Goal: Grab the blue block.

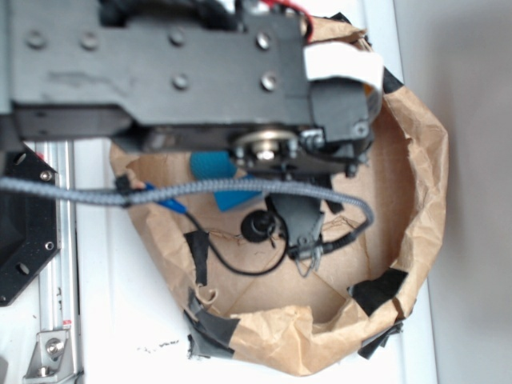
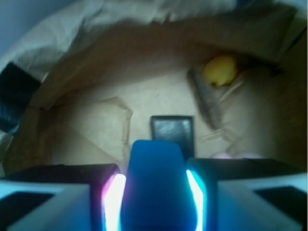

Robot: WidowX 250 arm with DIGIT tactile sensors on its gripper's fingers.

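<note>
In the wrist view the blue block [image 2: 155, 183], smooth and bright blue, stands between my two fingers and fills the gap, with lit pads [image 2: 114, 202] pressed against both of its sides. My gripper [image 2: 155, 197] is shut on it. From the exterior view a bright blue patch of the block [image 1: 240, 198] shows under the grey cable [image 1: 200, 190], just below the black arm [image 1: 160, 72]. The arm hides most of the gripper there.
Everything sits inside a low brown paper bin [image 1: 416, 160] patched with black tape. On its floor ahead lie a black square wallet [image 2: 172, 132], a grey brush-like thing [image 2: 207, 103] and a yellow object [image 2: 220, 70]. A teal textured ball [image 1: 212, 164] peeks out under the arm.
</note>
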